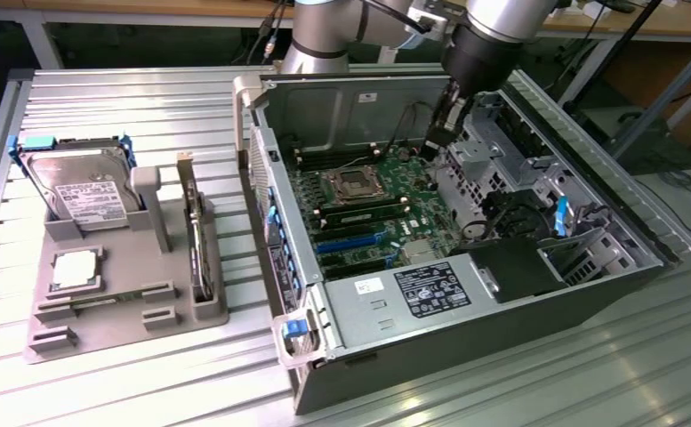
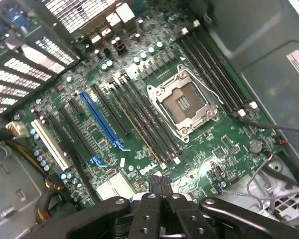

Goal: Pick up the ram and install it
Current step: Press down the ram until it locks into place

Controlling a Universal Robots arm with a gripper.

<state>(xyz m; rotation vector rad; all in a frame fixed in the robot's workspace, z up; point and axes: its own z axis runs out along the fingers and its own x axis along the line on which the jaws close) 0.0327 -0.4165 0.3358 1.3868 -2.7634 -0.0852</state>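
The arm reaches down into the open computer case (image 1: 321, 98), which lies on its side on the metal table (image 1: 108, 98). In the exterior view the gripper (image 1: 440, 133) hangs inside the case, above the far edge of the green motherboard (image 1: 381, 209), near the inner metal frame. In the wrist view the gripper (image 2: 161, 185) has its two dark fingers (image 2: 154, 185) pressed together, so it is closed, and nothing is seen between them. Under the fingers lies the motherboard (image 2: 139, 99), with the empty processor socket (image 2: 184, 104) in its silver frame, long dark memory slots (image 2: 149, 124) on one side of the socket and more dark slots (image 2: 214, 74) on the other side. A blue slot (image 2: 104, 119) and a white slot (image 2: 50, 144) are farther from the socket. The ram (image 1: 192, 227) is not in the case: it stands on its long edge in the grey holder (image 1: 132, 302) on the table, at the exterior view's left of the case, well apart from the gripper. In the same holder the hard drive (image 1: 84, 191) with a white label leans at the far end, and a small square silver chip (image 1: 75, 269) lies in a pocket nearer to the camera. A silver-grey box with a black label (image 1: 434, 289) sits at the near end of the case.
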